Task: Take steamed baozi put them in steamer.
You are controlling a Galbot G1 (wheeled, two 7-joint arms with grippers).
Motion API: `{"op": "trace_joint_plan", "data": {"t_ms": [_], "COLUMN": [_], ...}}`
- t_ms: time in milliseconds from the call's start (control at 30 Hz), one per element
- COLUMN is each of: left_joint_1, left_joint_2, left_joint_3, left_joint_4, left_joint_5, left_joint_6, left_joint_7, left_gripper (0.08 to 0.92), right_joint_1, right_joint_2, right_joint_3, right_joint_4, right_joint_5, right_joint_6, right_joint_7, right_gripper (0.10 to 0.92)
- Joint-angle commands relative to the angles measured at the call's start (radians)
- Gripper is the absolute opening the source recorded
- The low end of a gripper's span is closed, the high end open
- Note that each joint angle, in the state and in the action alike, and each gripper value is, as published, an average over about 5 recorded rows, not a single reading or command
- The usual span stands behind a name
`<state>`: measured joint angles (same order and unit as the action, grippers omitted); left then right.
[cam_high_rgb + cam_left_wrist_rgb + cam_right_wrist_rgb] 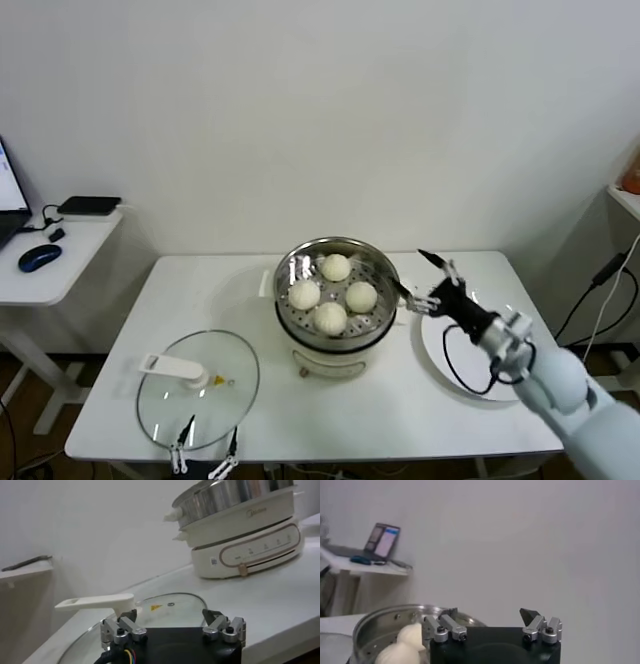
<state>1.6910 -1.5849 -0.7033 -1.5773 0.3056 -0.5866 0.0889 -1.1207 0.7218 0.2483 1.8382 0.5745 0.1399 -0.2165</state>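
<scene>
Left gripper (pixel 205 461) sat open at near edge over glass lid (pixel 198 388) on white table (pixel 330 425). We saw four baozi (pixel 331 293) inside steamer (pixel 336 302); right gripper (pixel 424 275) open, empty, over plate (pixel 452 366). Head and right wrist views showed laptop (pixel 382 539).

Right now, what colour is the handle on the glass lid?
White. The handle on the glass lid shows best in the left wrist view.

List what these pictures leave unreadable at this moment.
- Plate: head view, partly covered by right gripper and its arm.
- Baozi: right wrist view, cut off by the frame edge and gripper body.
- Steamer interior: left wrist view, hidden by its wall.
- Steamer panel markings: too small.
</scene>
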Motion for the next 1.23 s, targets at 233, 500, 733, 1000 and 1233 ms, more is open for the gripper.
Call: {"op": "trace_joint_plan", "data": {"t_ms": [233, 500, 733, 1000, 1233], "left_joint_1": [0.001, 0.004, 0.009, 0.011, 0.009], "left_joint_2": [-0.004, -0.005, -0.008, -0.008, -0.008], "left_joint_3": [0.000, 0.001, 0.001, -0.002, -0.001], "left_joint_4": [-0.002, -0.013, -0.022, -0.022, -0.014], "left_joint_5": [-0.011, -0.013, -0.016, -0.019, -0.019], "left_joint_6": [-0.009, -0.008, -0.007, -0.009, -0.011], "left_joint_7": [-0.009, -0.009, -0.009, -0.011, -0.011], "left_gripper": [0.823, 0.823, 0.823, 0.823, 0.823], "right_joint_1": [-0.572, -0.565, -0.552, -0.541, -0.539], "right_joint_2": [0.481, 0.542, 0.552, 0.559, 0.561], "right_joint_3": [0.335, 0.330, 0.328, 0.323, 0.319], "right_joint_4": [-0.007, -0.033, -0.034, -0.032, -0.024], "right_joint_5": [-0.074, -0.094, -0.111, -0.123, -0.127], "right_joint_6": [0.381, 0.391, 0.386, 0.381, 0.379], "right_joint_7": [0.000, 0.045, 0.057, 0.061, 0.065], "right_gripper": [0.823, 0.823, 0.823, 0.823, 0.823]}}
